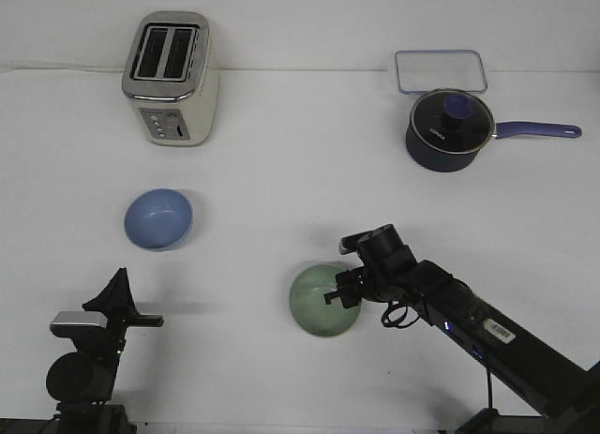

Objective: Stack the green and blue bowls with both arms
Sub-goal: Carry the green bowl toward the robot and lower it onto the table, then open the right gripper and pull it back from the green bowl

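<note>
Seen from the front over a white bench [281, 172]. Green bowl [323, 301] upright near the middle of the near half, its right rim overlapped by the right end effector [343, 293], which reaches in from the lower right on a black jointed arm; fingers at or over that rim, but contact not clear, and whether spread or pinching the rim cannot be told from this angle. Blue bowl [158, 218] upright on the left side, well apart from the green one, nothing touching it. Left end effector [114, 293] low at the near left corner, nearer than the blue bowl and apart from it, pointed black fingers aimed upward, holding nothing; gap between them impossible to judge. Farther back: cream toaster [172, 76] at left, dark saucepan [448, 127] with glass lid and blue handle at right, clear rectangular container [441, 71] just behind it.
</note>
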### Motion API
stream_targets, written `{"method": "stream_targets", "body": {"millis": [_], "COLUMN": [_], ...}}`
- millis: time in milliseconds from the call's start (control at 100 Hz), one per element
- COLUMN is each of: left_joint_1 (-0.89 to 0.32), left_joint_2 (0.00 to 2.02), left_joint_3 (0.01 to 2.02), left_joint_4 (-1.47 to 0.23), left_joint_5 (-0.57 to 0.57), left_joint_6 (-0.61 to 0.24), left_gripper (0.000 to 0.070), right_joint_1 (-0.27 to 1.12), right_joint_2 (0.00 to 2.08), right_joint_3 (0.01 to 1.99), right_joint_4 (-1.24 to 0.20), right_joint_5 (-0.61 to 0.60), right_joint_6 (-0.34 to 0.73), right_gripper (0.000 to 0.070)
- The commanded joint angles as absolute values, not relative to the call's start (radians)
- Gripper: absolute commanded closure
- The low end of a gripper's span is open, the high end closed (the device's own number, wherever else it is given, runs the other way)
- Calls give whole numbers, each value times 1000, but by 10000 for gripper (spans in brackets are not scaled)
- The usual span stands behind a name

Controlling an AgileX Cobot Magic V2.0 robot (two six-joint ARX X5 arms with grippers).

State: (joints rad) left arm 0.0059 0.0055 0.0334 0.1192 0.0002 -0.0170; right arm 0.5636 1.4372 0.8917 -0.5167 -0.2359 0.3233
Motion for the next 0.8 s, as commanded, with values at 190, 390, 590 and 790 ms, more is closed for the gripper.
{"method": "stream_targets", "body": {"millis": [190, 390, 590, 790], "left_joint_1": [6, 6, 6, 6], "left_joint_2": [4, 4, 4, 4], "left_joint_3": [14, 14, 14, 37], "left_joint_4": [130, 131, 133, 146], "left_joint_5": [1, 1, 1, 0], "left_joint_6": [-20, -20, -78, -379], "left_gripper": [685, 685, 686, 689], "right_joint_1": [550, 493, 484, 484], "right_joint_2": [1303, 1079, 862, 627], "right_joint_3": [911, 911, 875, 717], "right_joint_4": [-503, -498, -474, -403], "right_joint_5": [-243, -180, -57, 3], "right_joint_6": [303, 228, 163, 176], "right_gripper": [340, 340, 341, 348]}}
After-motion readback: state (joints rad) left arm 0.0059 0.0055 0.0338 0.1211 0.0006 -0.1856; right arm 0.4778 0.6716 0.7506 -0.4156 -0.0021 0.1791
